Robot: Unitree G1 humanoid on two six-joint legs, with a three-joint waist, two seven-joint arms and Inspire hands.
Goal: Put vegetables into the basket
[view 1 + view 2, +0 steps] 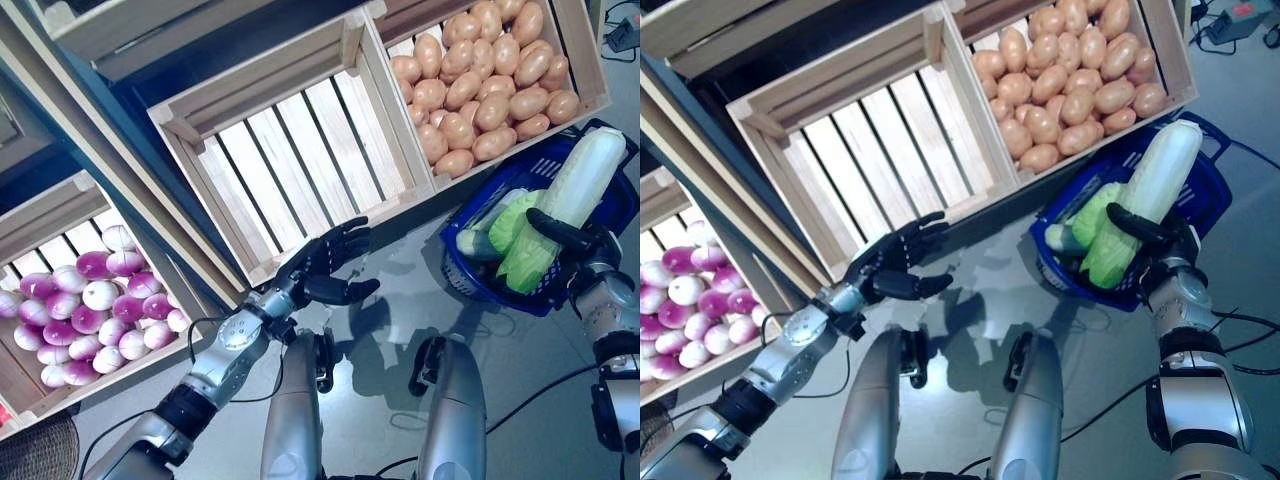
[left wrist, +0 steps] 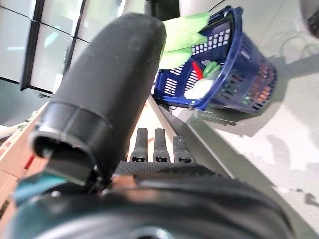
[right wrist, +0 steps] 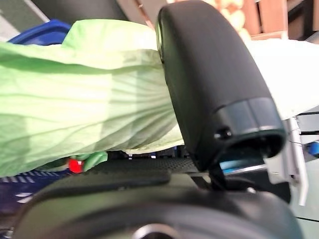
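Fingers and thumb of my right hand (image 1: 572, 240) are curled round a long pale-green-and-white napa cabbage (image 1: 560, 215), its leafy end down inside the blue plastic mesh basket (image 1: 480, 275) on the floor. Left hand (image 1: 325, 265) hovers loosely spread, holding nothing, before the empty slatted wooden crate (image 1: 290, 150). Farther right, a wooden crate of brown potatoes (image 1: 480, 80).

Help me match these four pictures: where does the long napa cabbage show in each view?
Left eye view: napa cabbage at right, gripped by the right hand over the blue basket.
Right eye view: right of centre, same grip.
Left wrist view: green leaves at the top.
Right wrist view: fills the middle.
Shared landmark: the blue basket.
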